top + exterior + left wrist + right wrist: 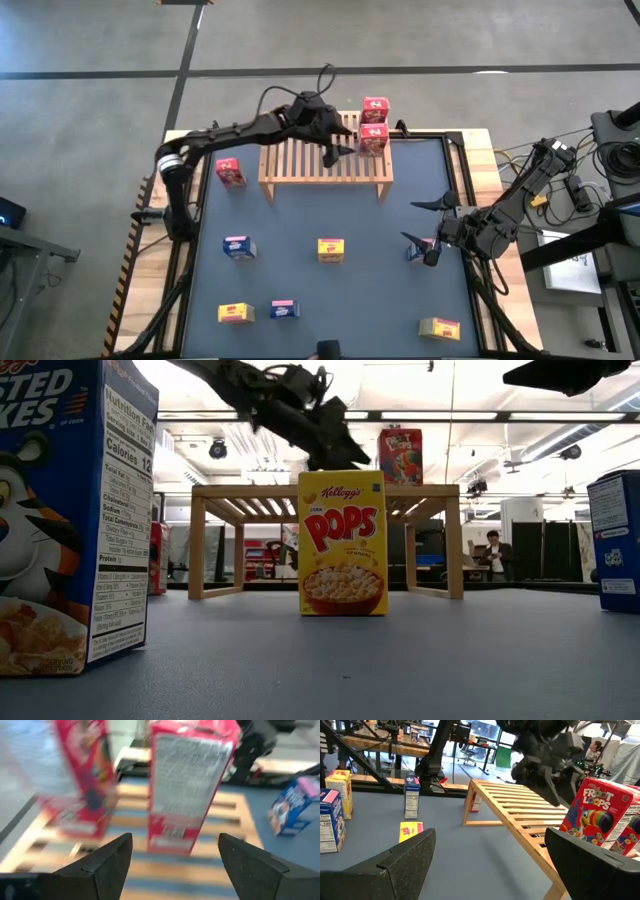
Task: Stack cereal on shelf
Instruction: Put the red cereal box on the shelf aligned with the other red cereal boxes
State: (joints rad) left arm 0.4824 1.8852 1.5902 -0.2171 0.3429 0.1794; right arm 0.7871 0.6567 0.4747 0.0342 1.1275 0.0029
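Over the wooden shelf (325,160), left gripper (340,152) hovers, jaws apart.

Even, bright overhead lighting; ceiling lamps (218,448) glare in low view. Left wrist view motion-blurred throughout.

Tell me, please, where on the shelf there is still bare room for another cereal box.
The shelf is bare across its left and middle slats, from its left edge to the left end effector. The right end is crowded: two red boxes stand there close together, with the open end effector just beside them.
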